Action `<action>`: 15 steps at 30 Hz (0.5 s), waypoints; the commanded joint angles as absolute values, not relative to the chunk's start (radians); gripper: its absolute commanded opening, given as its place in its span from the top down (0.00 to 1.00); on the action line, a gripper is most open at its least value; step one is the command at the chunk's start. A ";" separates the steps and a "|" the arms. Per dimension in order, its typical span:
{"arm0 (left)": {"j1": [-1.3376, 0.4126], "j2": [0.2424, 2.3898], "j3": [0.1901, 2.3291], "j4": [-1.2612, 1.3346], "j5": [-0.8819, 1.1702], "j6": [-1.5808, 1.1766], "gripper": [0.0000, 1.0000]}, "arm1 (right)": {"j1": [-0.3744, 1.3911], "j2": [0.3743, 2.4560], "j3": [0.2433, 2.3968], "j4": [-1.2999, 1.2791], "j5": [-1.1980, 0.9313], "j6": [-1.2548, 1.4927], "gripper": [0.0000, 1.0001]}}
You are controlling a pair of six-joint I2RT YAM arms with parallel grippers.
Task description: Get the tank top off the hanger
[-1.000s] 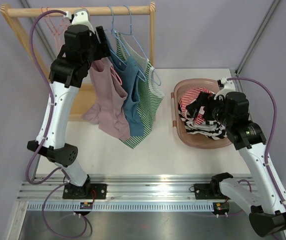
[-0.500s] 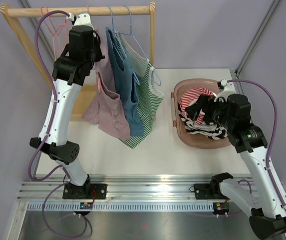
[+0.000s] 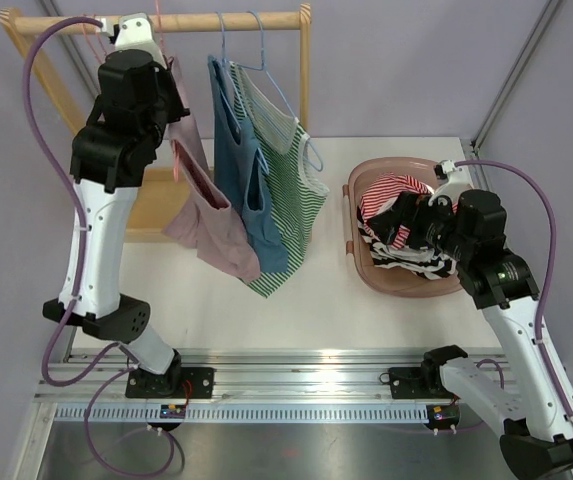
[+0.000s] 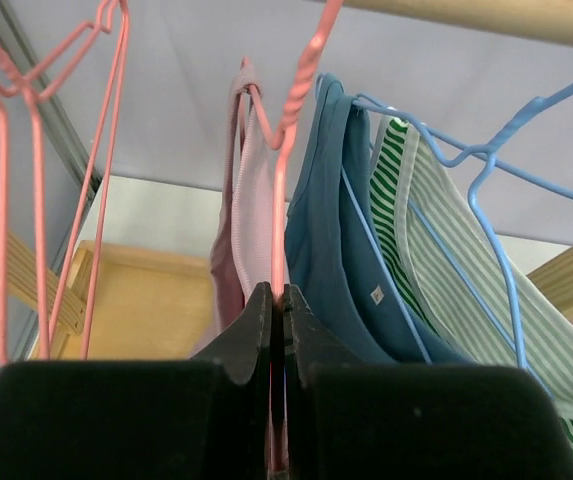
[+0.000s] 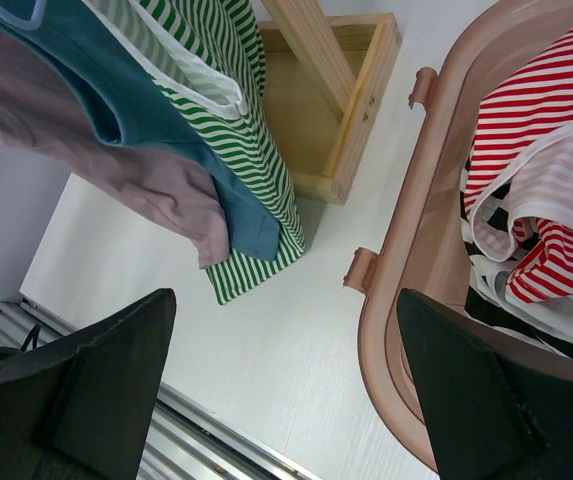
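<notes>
A pink tank top hangs on a pink wire hanger from the wooden rail. My left gripper is shut on that hanger's wire just below its twisted neck, with the top's straps right behind the wire. In the top view my left arm reaches up to the rail's left part. My right gripper stands open and holds nothing. It hovers over the left side of the basket.
A blue tank top and a green striped one hang on blue hangers right of the pink one. Bare pink hangers hang on the left. The brown basket holds striped clothes. The rack's wooden base stands behind.
My left gripper has shut on the pink hanger and slid it left along the rail, away from the blue top. The right arm has barely moved.
</notes>
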State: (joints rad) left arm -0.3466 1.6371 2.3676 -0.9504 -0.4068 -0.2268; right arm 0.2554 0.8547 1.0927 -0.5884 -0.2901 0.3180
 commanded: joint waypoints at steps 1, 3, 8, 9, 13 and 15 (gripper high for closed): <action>-0.348 1.543 2.404 -0.899 -0.433 -0.209 1.00 | 0.258 0.827 1.100 -0.514 -0.353 0.324 0.01; -0.348 1.516 2.373 -0.913 -0.417 -0.219 1.00 | 0.256 0.815 1.098 -0.480 -0.399 0.339 0.01; -0.348 1.355 2.228 -0.911 -0.319 -0.238 1.00 | 0.258 0.804 1.111 -0.416 -0.469 0.383 0.01; -0.348 1.333 2.205 -0.911 -0.305 -0.238 1.00 | 0.256 0.804 1.109 -0.411 -0.483 0.388 0.01; -0.348 1.218 2.111 -0.930 -0.185 -0.239 1.00 | 0.258 0.804 1.085 -0.348 -0.547 0.426 0.01; -0.348 1.146 2.040 -0.940 -0.143 -0.242 1.00 | 0.256 0.807 1.071 -0.319 -0.601 0.457 0.01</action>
State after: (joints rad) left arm -0.3466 1.2213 2.0922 -0.9806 -0.2626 -0.2363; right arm 0.2554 0.8101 1.0878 -0.4221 -0.4908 0.4011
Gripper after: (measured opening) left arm 0.024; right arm 0.993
